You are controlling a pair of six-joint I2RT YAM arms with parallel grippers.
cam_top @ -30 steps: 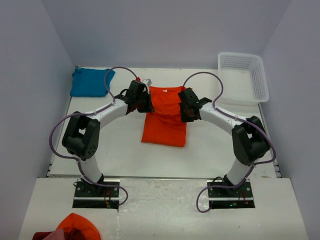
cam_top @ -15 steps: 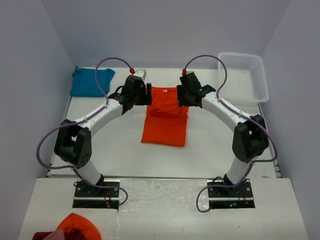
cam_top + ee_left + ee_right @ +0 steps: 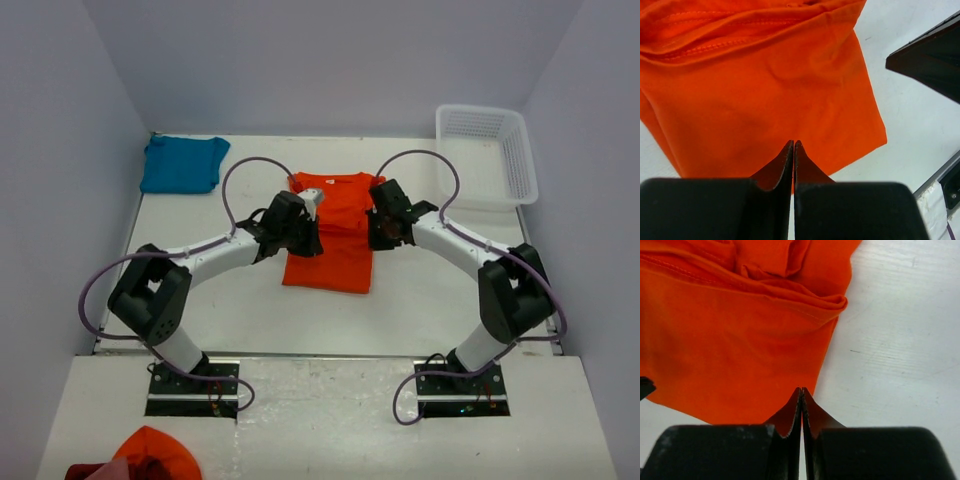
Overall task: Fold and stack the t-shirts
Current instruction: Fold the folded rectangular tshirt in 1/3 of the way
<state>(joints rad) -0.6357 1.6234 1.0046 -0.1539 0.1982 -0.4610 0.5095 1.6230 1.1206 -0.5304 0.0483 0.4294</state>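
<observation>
Orange t-shirt (image 3: 330, 262) — apparently folded lengthwise

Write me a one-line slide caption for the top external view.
Both shut, the left pincer and right pincer flank the partly folded orange t-shirt; teal-blue t-shirt lies far left, white basket far right.

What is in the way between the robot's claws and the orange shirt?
Nothing visible. The left gripper and the right gripper are both shut, pointing straight at the orange shirt, with nothing lying between their tips and the cloth.
</observation>
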